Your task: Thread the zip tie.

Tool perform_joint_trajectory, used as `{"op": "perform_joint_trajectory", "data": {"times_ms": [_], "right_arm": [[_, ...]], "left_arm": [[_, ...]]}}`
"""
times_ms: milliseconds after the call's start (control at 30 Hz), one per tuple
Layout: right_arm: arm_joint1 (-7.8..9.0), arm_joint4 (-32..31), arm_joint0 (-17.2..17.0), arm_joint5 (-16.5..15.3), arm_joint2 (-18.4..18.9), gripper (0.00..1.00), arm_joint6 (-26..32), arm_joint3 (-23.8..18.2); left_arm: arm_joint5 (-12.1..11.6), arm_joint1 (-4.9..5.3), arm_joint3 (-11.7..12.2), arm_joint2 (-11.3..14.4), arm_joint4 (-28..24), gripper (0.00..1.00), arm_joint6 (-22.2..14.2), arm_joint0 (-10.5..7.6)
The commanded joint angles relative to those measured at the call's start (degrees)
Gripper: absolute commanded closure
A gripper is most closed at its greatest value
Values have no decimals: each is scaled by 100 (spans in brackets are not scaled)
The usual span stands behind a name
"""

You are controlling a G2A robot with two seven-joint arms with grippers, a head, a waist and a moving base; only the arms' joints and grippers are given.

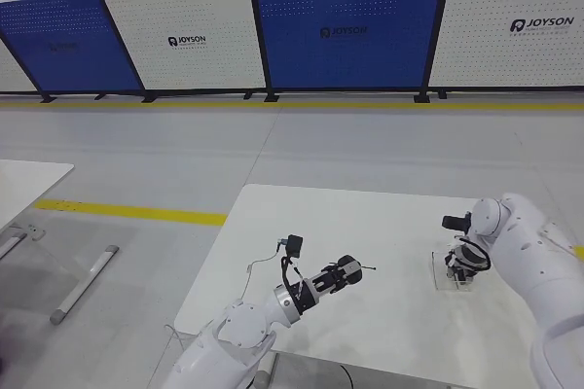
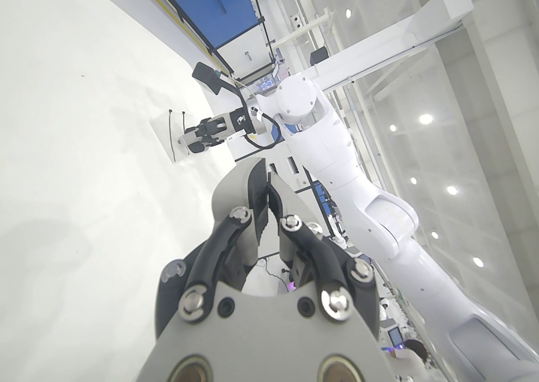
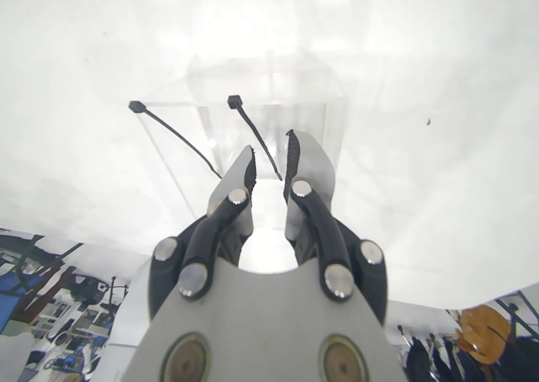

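Both zip ties point(image 3: 252, 135) you see are black, set against a clear, colourless holder point(image 3: 294, 80) on a plain white table point(image 1: 389, 321). Your right gripper point(image 3: 271, 144) is matte grey metal with black ribbed pads point(image 3: 291, 156), black links and silver rivets; your left gripper point(image 2: 266, 173) has the same grey, black and silver. Your left arm point(image 1: 243, 326) and right arm point(image 1: 535, 263) are white. The floor point(image 1: 273, 146) is pale grey with a yellow stripe point(image 1: 127, 211), and the back panels alternate blue point(image 1: 350, 44) and dotted white point(image 1: 185, 44).
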Motion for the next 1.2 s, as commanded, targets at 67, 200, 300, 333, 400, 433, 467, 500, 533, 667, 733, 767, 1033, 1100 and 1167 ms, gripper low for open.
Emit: {"op": "perform_joint_trajectory", "data": {"times_ms": [67, 200, 300, 333, 400, 433, 467, 500, 533, 667, 733, 767, 1033, 1100, 1167], "right_arm": [[-36, -29, 4, -36, 12, 82, 29, 61], [-71, -75, 13, -31, 19, 100, 41, 106], [-91, -96, 25, -46, 32, 100, 49, 140], [-95, -104, 33, -54, 36, 100, 52, 151], [-99, -115, 52, -99, 51, 100, 35, 176], [-100, -118, 58, -129, 58, 100, 31, 182], [-99, -122, 67, -157, 66, 100, 24, 191], [-96, -117, 78, -219, 81, 100, 7, 194], [-91, -113, 84, -267, 92, 100, 4, 202], [-66, -107, 112, -486, 137, 100, -20, 197], [-46, -125, 126, -579, 155, 100, -38, 199], [-37, -124, 127, -626, 166, 100, -46, 185], [102, -74, 118, -1303, 287, 100, 25, 105], [153, -47, 111, -1468, 331, 100, 23, 84], [207, 22, 102, -1701, 389, 100, 43, 59]], "left_arm": [[0, 0, 0, 0, 0, 100, 0, 0], [0, 0, 0, 0, 0, 100, 0, 0], [0, 0, 0, 0, 0, 100, 0, 0], [0, 0, 0, 0, 0, 100, 0, 0], [0, 0, 0, 0, 0, 100, 0, 0], [0, 0, 0, 0, 0, 100, 0, 0], [0, 0, 0, 0, 0, 100, 0, 0], [0, 0, 0, 0, 0, 100, 0, 0], [0, 0, 0, 0, 0, 100, 0, 0], [0, 0, 0, 0, 0, 100, 0, 0], [0, 0, 0, 0, 0, 100, 0, 0], [0, 0, 0, 0, 0, 100, 0, 0], [0, 0, 0, 0, 0, 100, 0, 0], [0, 0, 0, 0, 0, 100, 0, 0], [0, 0, 0, 0, 0, 100, 0, 0]]}}
